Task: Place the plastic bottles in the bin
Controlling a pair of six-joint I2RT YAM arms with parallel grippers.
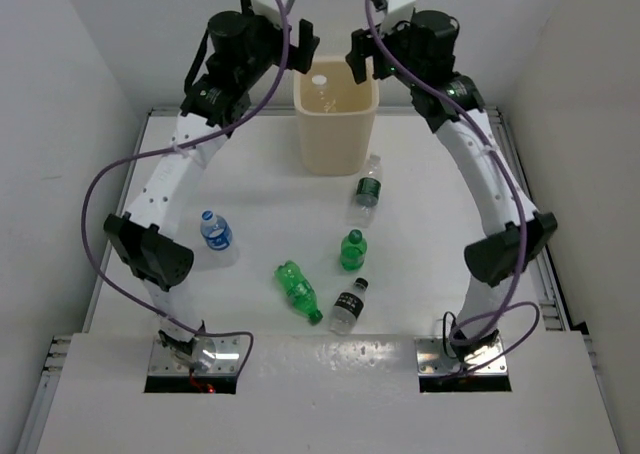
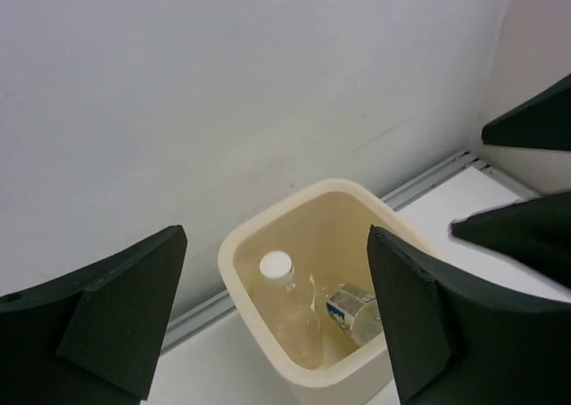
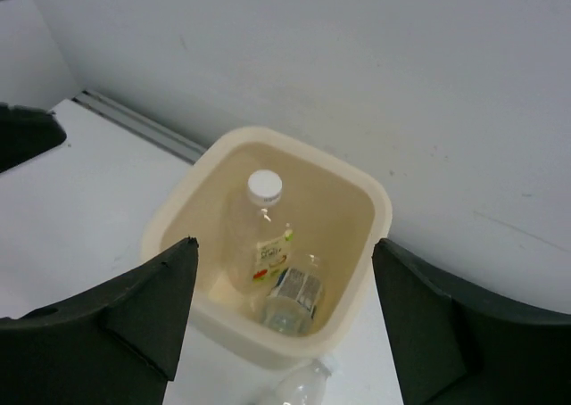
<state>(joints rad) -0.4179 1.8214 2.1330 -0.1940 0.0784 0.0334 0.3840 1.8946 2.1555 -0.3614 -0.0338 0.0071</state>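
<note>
The cream bin [image 1: 335, 134] stands at the back middle of the table. Inside it a wide clear bottle [image 3: 259, 235] with a white cap leans against a smaller clear bottle [image 3: 290, 293] with a blue-and-white label; both show in the left wrist view [image 2: 276, 268]. My left gripper [image 1: 300, 49] and right gripper [image 1: 362, 56] hover above the bin's left and right rims, both open and empty. On the table are a blue-label bottle [image 1: 215, 231], a dark-label clear bottle [image 1: 367, 189], an upright green bottle [image 1: 352, 250], a lying green bottle [image 1: 297, 289] and another dark-label clear bottle [image 1: 349, 304].
The white back wall rises just behind the bin. Grey rails [image 1: 520, 174] run along the table's edges. My arms arch up along both sides of the table. The cap end of the bottle nearest the bin shows at the bottom of the right wrist view [image 3: 303, 389].
</note>
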